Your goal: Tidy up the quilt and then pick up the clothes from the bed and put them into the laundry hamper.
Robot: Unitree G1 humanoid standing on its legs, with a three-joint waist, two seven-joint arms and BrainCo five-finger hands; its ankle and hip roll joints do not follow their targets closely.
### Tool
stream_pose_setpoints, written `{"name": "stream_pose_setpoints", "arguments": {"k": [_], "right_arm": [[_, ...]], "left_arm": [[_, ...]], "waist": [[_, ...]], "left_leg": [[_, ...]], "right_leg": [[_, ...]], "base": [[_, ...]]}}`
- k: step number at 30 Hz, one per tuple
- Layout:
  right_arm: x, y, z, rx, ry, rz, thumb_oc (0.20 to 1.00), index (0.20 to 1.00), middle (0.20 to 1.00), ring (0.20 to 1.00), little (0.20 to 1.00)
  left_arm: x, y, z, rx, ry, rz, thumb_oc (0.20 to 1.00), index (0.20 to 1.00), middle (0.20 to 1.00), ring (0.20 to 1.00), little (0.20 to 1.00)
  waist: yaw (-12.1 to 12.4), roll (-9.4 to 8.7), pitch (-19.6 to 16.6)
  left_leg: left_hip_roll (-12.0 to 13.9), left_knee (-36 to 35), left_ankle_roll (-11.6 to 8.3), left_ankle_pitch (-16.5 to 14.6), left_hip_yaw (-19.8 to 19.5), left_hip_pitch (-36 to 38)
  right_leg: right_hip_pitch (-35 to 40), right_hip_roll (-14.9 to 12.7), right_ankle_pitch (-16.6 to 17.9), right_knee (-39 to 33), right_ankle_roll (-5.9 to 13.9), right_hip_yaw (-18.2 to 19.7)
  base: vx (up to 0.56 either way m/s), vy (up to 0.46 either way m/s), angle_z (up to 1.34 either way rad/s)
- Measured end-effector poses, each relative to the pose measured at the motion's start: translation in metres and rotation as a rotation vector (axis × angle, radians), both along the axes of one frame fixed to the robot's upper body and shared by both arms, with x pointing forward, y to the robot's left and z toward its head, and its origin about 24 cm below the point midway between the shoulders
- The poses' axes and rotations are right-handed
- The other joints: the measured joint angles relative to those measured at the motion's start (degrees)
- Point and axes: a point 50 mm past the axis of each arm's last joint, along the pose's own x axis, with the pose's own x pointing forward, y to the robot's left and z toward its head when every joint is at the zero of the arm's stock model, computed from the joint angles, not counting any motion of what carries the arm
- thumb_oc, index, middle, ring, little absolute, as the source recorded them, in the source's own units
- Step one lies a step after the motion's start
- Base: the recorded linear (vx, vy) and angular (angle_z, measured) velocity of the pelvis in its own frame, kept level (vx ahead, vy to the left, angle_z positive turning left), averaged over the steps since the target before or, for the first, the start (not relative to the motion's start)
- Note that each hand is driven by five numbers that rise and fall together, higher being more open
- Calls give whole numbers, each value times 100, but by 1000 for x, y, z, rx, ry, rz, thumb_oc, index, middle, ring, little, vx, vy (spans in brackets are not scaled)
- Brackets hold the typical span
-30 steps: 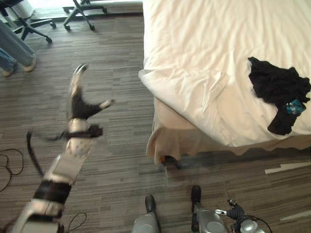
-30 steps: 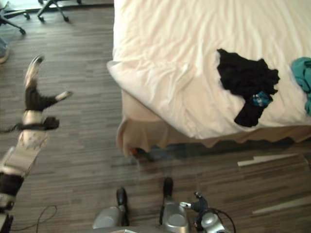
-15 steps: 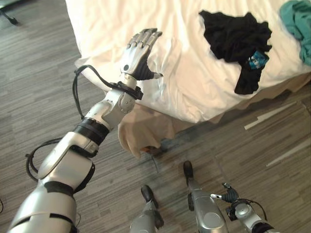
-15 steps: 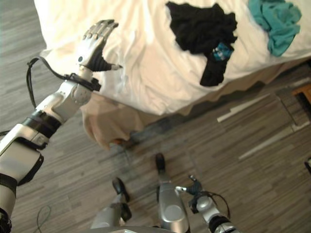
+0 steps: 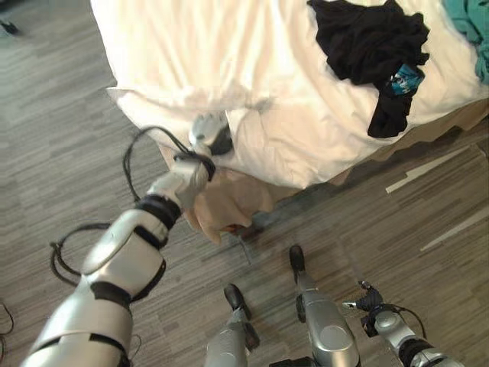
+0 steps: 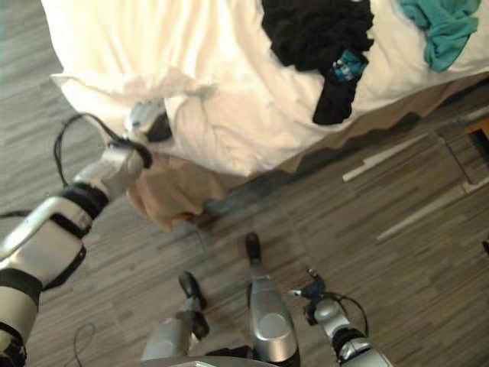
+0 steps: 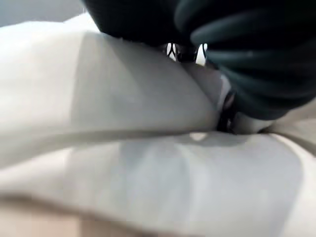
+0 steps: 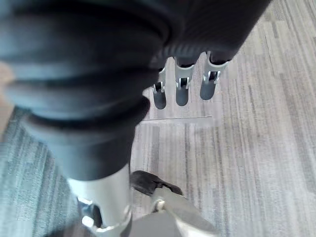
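Note:
The white quilt covers the bed, and its near corner is bunched into folds. My left hand is pushed into those folds at the bed's corner, with cloth pressed close around it. A black garment lies crumpled on the quilt to the right, well away from that hand. Beyond it a teal garment lies at the bed's right edge. My right hand hangs low at my right side over the floor, fingers straight and holding nothing.
A beige bed skirt hangs below the quilt's corner, down to the grey wood-look floor. Pale strips lie on the floor in front of the bed, to the right.
My left hand has come down from above the quilt, where it was held flat, into the fold at the quilt's corner, and the cloth now puckers around it. The right hand has stayed low.

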Motion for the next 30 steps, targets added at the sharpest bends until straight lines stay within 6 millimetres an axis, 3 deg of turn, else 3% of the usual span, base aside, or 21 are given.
{"name": "stream_pose_setpoints", "arguments": {"k": [1, 2, 3, 4, 6, 7, 10, 11, 12, 13, 14, 15, 17, 18, 20, 21, 23, 26, 27, 29, 30], "right_arm": [[-1, -2, 0, -1, -1, -13, 1000, 1000, 1000, 1000, 1000], [13, -11, 14, 24, -85, -86, 1000, 1000, 1000, 1000, 1000], [25, -20, 28, 13, -161, -113, 1000, 1000, 1000, 1000, 1000], [27, -28, 34, -1, -199, -126, 1000, 1000, 1000, 1000, 1000], [47, -51, 67, -76, -331, -138, 1000, 1000, 1000, 1000, 1000], [54, -55, 77, -95, -371, -137, 1000, 1000, 1000, 1000, 1000], [74, -76, 145, -180, -623, -54, 1000, 1000, 1000, 1000, 1000], [78, -83, 161, -160, -703, -65, 1000, 1000, 1000, 1000, 1000], [86, -81, 177, -137, -784, -65, 570, 570, 570, 570, 570], [88, -79, 189, -140, -817, -55, 570, 570, 570, 570, 570], [83, -75, 199, -154, -855, -1, 200, 200, 200, 200, 200], [91, -54, 230, -161, -978, 95, 200, 200, 200, 200, 200], [96, -7, 266, -121, -1159, 296, 200, 200, 200, 200, 200], [102, 15, 277, -110, -1212, 399, 200, 200, 200, 200, 200], [125, 40, 281, -72, -1202, 445, 200, 200, 200, 200, 200], [137, 52, 288, -48, -1209, 447, 200, 200, 200, 200, 200], [158, 77, 313, -73, -1234, 511, 200, 200, 200, 200, 200], [171, 100, 334, -43, -1282, 509, 200, 200, 200, 200, 200], [177, 110, 354, -45, -1318, 510, 200, 200, 200, 200, 200], [188, 118, 369, -28, -1320, 477, 200, 200, 200, 200, 200], [194, 117, 376, -1, -1308, 433, 200, 200, 200, 200, 200]], "left_arm": [[-4, -5, -9, -28, 17, -15, 200, 200, 200, 200, 200], [-24, -2, -47, -122, 97, -5, 903, 903, 903, 903, 903], [-43, 4, -78, -174, 180, 26, 1000, 1000, 1000, 1000, 1000], [-50, 1, -89, -217, 211, 20, 1000, 1000, 1000, 1000, 1000], [-83, 13, -133, -269, 346, 84, 1000, 1000, 1000, 1000, 1000], [-91, 18, -142, -303, 368, 116, 1000, 1000, 1000, 1000, 1000], [-119, 27, -176, -363, 485, 211, 1000, 1000, 1000, 1000, 1000], [-142, 40, -200, -344, 583, 276, 1000, 1000, 1000, 1000, 1000], [-193, 63, -238, -330, 760, 451, 1000, 1000, 1000, 1000, 1000], [-231, 80, -256, -326, 859, 568, 1000, 1000, 1000, 1000, 1000], [-258, 90, -266, -329, 927, 678, 1000, 1000, 1000, 1000, 1000], [-317, 112, -277, -265, 1058, 828, 1000, 1000, 1000, 1000, 1000], [-374, 127, -280, -212, 1184, 988, 1000, 1000, 1000, 1000, 1000], [-388, 134, -278, -182, 1207, 1008, 1000, 1000, 1000, 1000, 1000], [-386, 142, -274, -168, 1185, 1000, 1000, 1000, 1000, 1000, 1000], [-378, 145, -271, -171, 1153, 981, 1000, 1000, 1000, 1000, 1000], [-343, 144, -268, -199, 1063, 924, 1000, 1000, 1000, 1000, 1000], [-312, 138, -264, -217, 982, 850, 1000, 1000, 1000, 1000, 1000], [-283, 132, -258, -238, 910, 799, 1000, 1000, 1000, 1000, 1000], [-253, 124, -250, -252, 830, 724, 1000, 1000, 1000, 1000, 1000], [-222, 111, -239, -285, 751, 645, 1000, 1000, 1000, 1000, 1000]], "waist": [[-17, 23, -30], [61, 113, -126], [124, 201, -295], [72, 225, -363], [232, 285, -608], [258, 271, -662], [396, 179, -1021], [477, 141, -1139], [516, 45, -1228], [532, -29, -1231], [493, -63, -1239], [595, -142, -1276], [703, -165, -1306], [948, -146, -1329], [1217, -175, -1354], [1521, -174, -1337], [1750, -224, -1216], [2077, -260, -857], [2146, -288, -514], [2245, -284, -169], [2340, -226, 133]], "left_leg": [[-8, 1, 5, -4, -4, 36], [-20, -2, 4, -77, -21, 161], [-29, -15, 10, -98, -74, 174], [-37, -2, 12, -95, -145, 200], [-44, -12, 21, -93, -304, 268], [-42, -32, 28, -101, -337, 303], [-57, 0, 38, -112, -479, 403], [-63, -1, 48, -127, -498, 409], [-36, -8, 61, -155, -494, 465], [-21, -9, 47, -172, -509, 501], [-26, 2, 36, -152, -562, 534], [-19, 0, 38, -149, -665, 476], [-28, 2, 40, -113, -747, 463], [-39, 1, 48, -95, -876, 402], [-83, 2, 19, -37, -1002, 236], [-104, 5, 73, 52, -1125, -3], [-165, 351, 93, 172, -1361, -623], [-175, 663, 57, 154, -1576, -1021], [-170, 864, 42, 128, -1628, -1342], [-183, 1139, 30, 145, -1753, -1798], [-183, 1255, 69, 128, -1768, -2071]], "right_leg": [[33, -6, -4, -2, 3, 3], [166, -33, -106, -3, 19, -39], [226, -55, -126, -3, 15, -93], [275, -64, -127, -3, 8, -134], [450, -100, -136, -4, 19, -290], [507, -105, -150, -3, 35, -335], [644, -129, -187, -12, 72, -407], [694, -137, -225, -4, 91, -447], [781, -130, -260, -5, 95, -501], [835, -108, -269, -4, 98, -509], [824, -111, -270, -5, 96, -534], [857, -122, -328, -6, 59, -656], [850, -133, -312, -7, 73, -687], [902, -160, -315, -28, 72, -789], [838, -211, -362, -21, 109, -931], [684, -239, -342, -2, 129, -1020], [328, -302, -197, 7, 139, -1147], [86, -347, -175, 140, 127, -1268], [-116, -365, -206, 232, 79, -1335], [-512, -429, -215, 463, 70, -1420], [-713, -466, -222, 562, 62, -1476]], "base": [[122, 117, 2], [84, 78, 11], [84, 78, 21], [29, 37, 31], [58, 54, 36], [48, 54, 27], [38, 39, 26], [17, 7, 6], [0, 0, 0], [27, 25, 5], [15, 24, 26], [9, 24, 28], [-39, 9, 33], [-98, -9, 52], [-134, -29, 51], [-193, -33, 41], [-232, -24, 61], [-116, 13, 33], [-124, 35, 32], [-151, 39, 28], [-179, 34, 27]]}}
